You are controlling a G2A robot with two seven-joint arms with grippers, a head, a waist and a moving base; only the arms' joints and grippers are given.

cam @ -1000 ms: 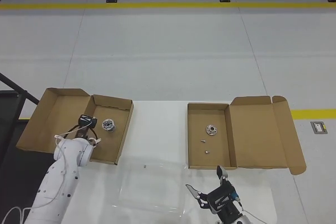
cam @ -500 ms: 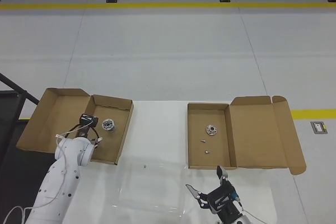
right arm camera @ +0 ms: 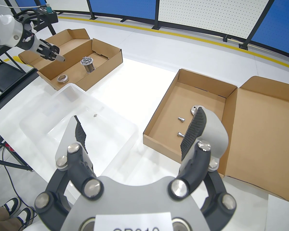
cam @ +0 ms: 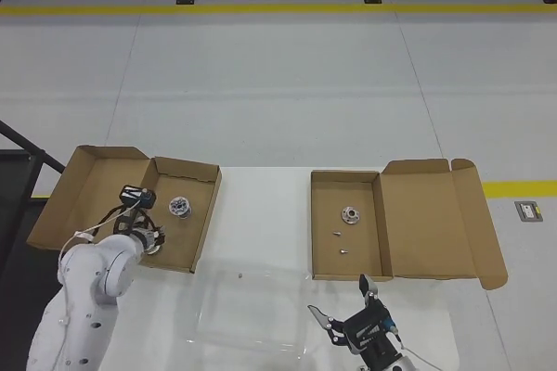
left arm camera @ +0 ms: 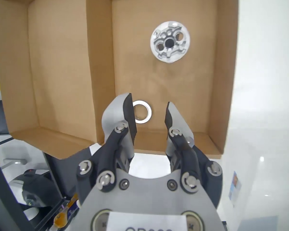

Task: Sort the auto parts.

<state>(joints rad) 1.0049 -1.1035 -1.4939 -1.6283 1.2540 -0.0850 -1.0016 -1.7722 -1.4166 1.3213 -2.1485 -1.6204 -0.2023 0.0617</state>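
Left gripper (left arm camera: 148, 106) hung over the left box (left arm camera: 62, 61) at the worktop's left edge, jaws apart, nothing held. Ring (right arm camera: 62, 81) lay on the box floor beneath it, near the box's front wall. Toothed hub (left arm camera: 159, 46) stood farther back in the box. Right gripper (right arm camera: 138, 114) sat at the worktop's front edge, spread wide and empty, near the clear tray (cam: 251, 320). Right box (cam: 330, 250) held a flange (cam: 351, 215) and two bolts (cam: 335, 234).

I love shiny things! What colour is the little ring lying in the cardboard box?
Silver: the ring is shiny bare metal. It shows best in the left wrist view.
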